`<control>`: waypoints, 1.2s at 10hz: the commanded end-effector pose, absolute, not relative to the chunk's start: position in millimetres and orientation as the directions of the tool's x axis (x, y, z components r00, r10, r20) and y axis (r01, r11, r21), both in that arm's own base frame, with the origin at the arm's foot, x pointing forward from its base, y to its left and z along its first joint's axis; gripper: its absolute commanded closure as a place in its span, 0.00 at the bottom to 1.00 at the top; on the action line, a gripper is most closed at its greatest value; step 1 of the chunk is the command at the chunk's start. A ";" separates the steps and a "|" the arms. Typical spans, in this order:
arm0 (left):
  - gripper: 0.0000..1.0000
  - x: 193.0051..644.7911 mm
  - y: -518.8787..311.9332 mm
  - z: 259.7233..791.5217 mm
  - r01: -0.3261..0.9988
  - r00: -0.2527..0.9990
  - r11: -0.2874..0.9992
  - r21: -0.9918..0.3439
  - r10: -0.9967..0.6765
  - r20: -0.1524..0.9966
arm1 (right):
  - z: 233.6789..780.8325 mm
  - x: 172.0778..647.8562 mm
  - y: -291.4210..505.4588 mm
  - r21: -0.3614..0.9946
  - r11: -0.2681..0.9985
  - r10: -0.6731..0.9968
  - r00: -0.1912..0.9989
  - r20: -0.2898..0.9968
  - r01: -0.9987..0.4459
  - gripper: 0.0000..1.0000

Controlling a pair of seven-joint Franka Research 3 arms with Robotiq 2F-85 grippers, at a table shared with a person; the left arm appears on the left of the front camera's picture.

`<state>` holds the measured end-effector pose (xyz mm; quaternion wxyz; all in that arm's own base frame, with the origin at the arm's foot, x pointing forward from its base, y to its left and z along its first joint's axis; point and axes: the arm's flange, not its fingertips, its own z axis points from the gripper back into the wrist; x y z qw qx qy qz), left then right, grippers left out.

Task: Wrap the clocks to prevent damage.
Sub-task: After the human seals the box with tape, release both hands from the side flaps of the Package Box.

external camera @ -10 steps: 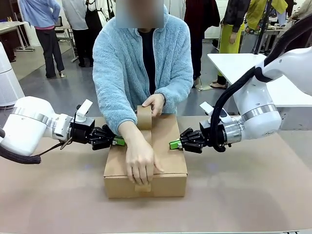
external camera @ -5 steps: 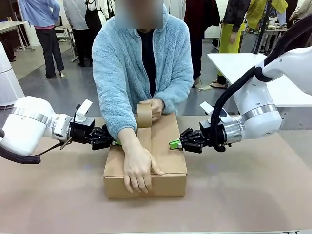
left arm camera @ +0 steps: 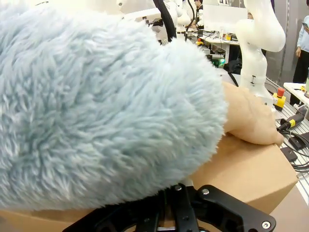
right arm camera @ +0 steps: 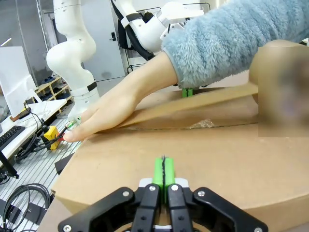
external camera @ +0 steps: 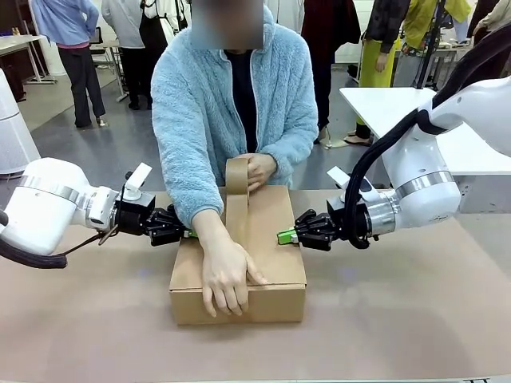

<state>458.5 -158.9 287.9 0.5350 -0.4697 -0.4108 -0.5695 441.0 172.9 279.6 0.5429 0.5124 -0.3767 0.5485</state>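
The clocks are out of view. A closed brown cardboard box (external camera: 275,239) lies mid-table. A person presses a strip of brown tape (external camera: 236,215) along its top with one hand (external camera: 226,275) at the front edge, while the other hand (external camera: 259,170) holds the tape roll (external camera: 236,177) at the far edge. My left gripper (external camera: 190,233) is shut, its green pads resting on the box's left top edge, partly under the fluffy blue sleeve (left arm camera: 96,106). From the other side my right gripper (external camera: 281,236) (right arm camera: 163,171), also shut, rests its tips on the box's top (right arm camera: 217,159).
Brown paper covers the table (external camera: 415,311), with free room in front of and beside the box. A white table (external camera: 383,104) stands at the back right. Other people stand far behind.
The person's far hand has raised the tape roll a little. The near hand has slid slightly over the box's front edge. Both grippers have stayed put.
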 end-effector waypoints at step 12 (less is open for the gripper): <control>1.00 459.5 -163.6 286.9 0.996 0.010 -0.080 -0.029 -0.233 0.972 | 276.7 439.9 172.3 0.146 -0.122 0.220 0.117 0.968 -0.982 0.99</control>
